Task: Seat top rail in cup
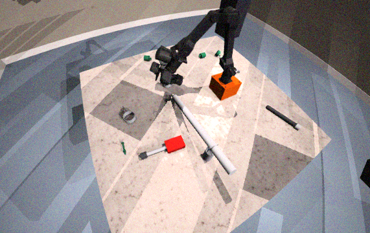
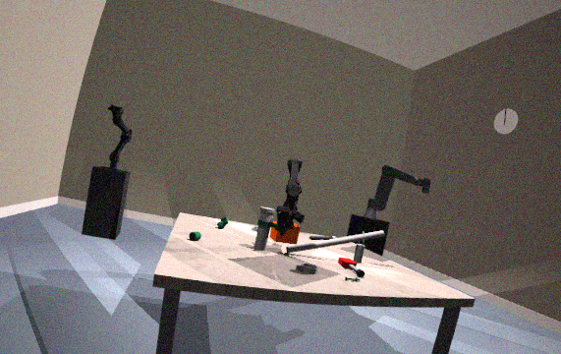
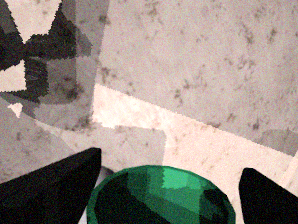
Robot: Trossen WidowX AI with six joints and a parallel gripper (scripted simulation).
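Observation:
The big post [image 2: 260, 240] stands upright with its pale cap [image 2: 266, 210] on top. A green band [image 2: 263, 223] is high on it. The green rail-end cup [image 3: 160, 192] shows open-mouthed between the fingers in the wrist view. My gripper [image 1: 170, 80] [image 2: 286, 227] [image 3: 170, 167] is partly open, one finger on each side of the cup, with a small gap at the right finger. The pale rail [image 1: 197, 127] [image 2: 336, 241] runs through the loop on the short post [image 1: 206, 156] [image 2: 359, 253]. Its low end is outside the cup, near the table. The top view hides the cup.
The orange block [image 1: 225, 87] [image 2: 292, 233] is at the arm's base. A red-headed tool [image 1: 175, 144] [image 2: 347, 263], a dark rod [image 1: 282, 117], a grey ring [image 1: 128, 116] [image 2: 307, 268] and a small green piece [image 1: 124, 148] lie around the rail. Green caps lie toward the back in the top view.

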